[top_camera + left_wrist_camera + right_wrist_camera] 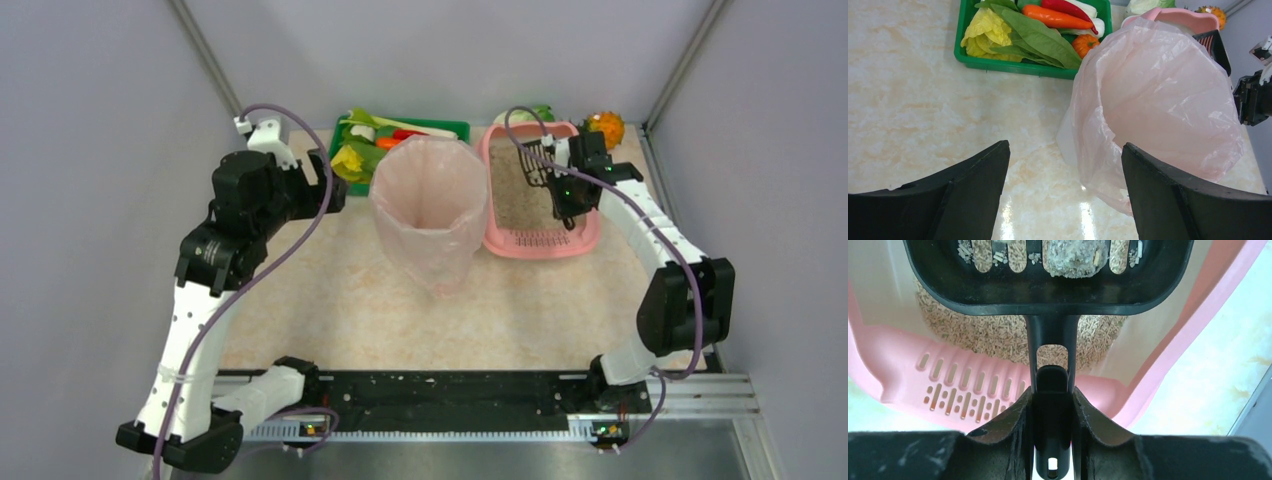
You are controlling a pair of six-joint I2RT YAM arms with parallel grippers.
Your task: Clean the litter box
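The pink litter box point(542, 245) stands at the back right, its slotted grate end toward me and beige litter point(515, 195) inside. My right gripper point(565, 200) hovers over it, shut on the handle of a black slotted scoop point(533, 165). The right wrist view shows the right gripper point(1052, 392) clamping that handle. There the scoop point(1048, 295) is held above the litter point(998, 335) with a grey clump point(1075, 257) lying in it, and the litter box point(898, 375) is below. My left gripper point(1065, 145) is open and empty above bare table, left of the bin.
A tall bin lined with a translucent pink bag point(430, 205) stands mid-table between the arms, close to the litter box's left side. The green vegetable tray point(455, 128) sits behind it. A cabbage point(540, 113) and an orange fruit point(605, 127) lie behind the litter box. Grey walls enclose the table.
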